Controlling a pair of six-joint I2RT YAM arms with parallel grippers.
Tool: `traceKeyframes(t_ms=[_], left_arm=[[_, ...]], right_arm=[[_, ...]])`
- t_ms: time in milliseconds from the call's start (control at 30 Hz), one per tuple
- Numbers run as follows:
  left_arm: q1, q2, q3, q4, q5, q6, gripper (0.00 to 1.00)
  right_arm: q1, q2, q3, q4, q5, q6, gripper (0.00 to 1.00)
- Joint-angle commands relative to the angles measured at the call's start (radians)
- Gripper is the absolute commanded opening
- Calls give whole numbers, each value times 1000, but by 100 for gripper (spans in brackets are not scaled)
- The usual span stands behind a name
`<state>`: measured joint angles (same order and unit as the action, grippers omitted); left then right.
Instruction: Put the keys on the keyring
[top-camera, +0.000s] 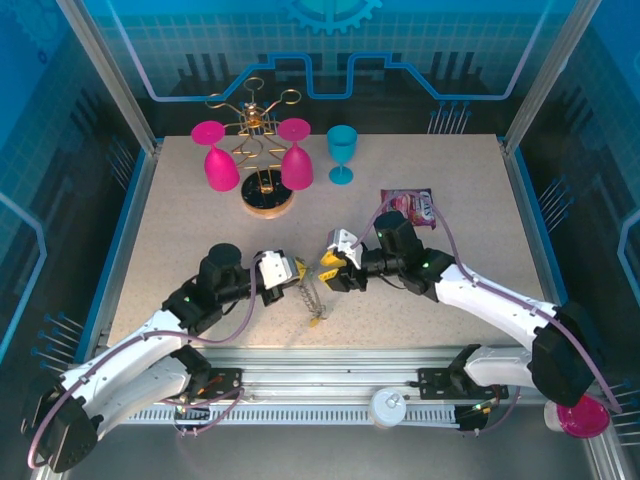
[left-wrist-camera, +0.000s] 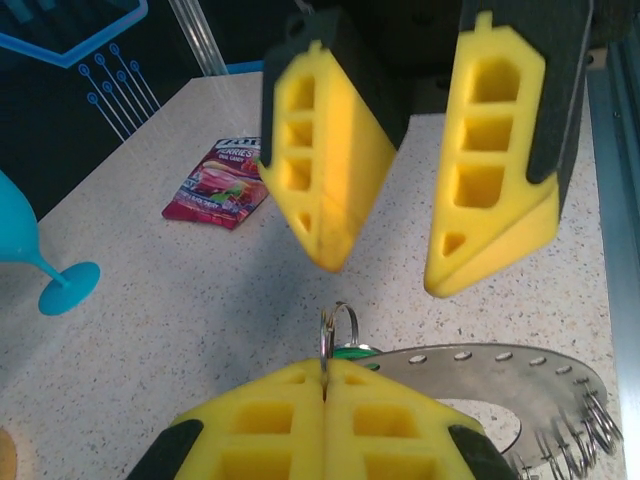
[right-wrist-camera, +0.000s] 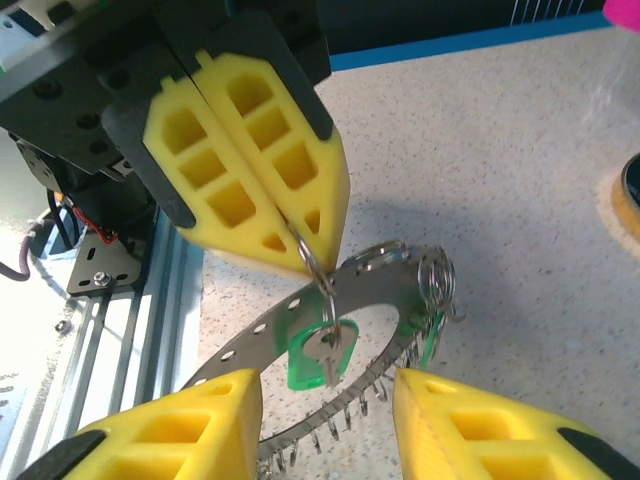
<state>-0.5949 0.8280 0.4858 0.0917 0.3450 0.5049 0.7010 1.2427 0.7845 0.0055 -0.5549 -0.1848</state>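
Right wrist view: the left gripper (right-wrist-camera: 300, 255), jaws clamped on a small split ring (right-wrist-camera: 320, 280), dangles a green key (right-wrist-camera: 300, 362) over the keyring (right-wrist-camera: 250, 340). The right gripper (right-wrist-camera: 325, 400) hovers with jaws apart, likely to take hold.

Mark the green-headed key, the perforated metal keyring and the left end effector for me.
Green plastic-headed small key (right-wrist-camera: 300, 368): right wrist view, on its green head.
Silver perforated flat metal keyring (right-wrist-camera: 250, 345): right wrist view, on its flat band.
Left yellow-padded end effector (right-wrist-camera: 298, 255): right wrist view, between its shut fingertips.
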Motion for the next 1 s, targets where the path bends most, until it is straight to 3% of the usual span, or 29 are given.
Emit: traceKeyframes(t_ms=[0,167,300,467,800,833,900,967], left_arm=[[-2,-18,-5,98,39,-28,0],[-3,-24,-10,98,64,-36,0],[-3,-26,-12,98,77,-42,0],[-2,-24,-21,133,84,-58,0],[-2,8,-53,288,91,-95,0],[-2,8,-55,286,88,-95,0],[-2,4,-60,283,87,-95,0],[-3,3,-61,277,90,-97,0]], right_arm=[[9,-5,-10,95,-21,55,40],[11,18,2,107,-23,32,34],[12,27,8,122,-33,32,24],[12,41,4,123,-60,27,0],[9,58,25,77,-116,4,0],[4,43,24,73,-104,4,6],[-7,16,19,77,-78,2,29],[-15,-14,10,95,-67,-12,37]])
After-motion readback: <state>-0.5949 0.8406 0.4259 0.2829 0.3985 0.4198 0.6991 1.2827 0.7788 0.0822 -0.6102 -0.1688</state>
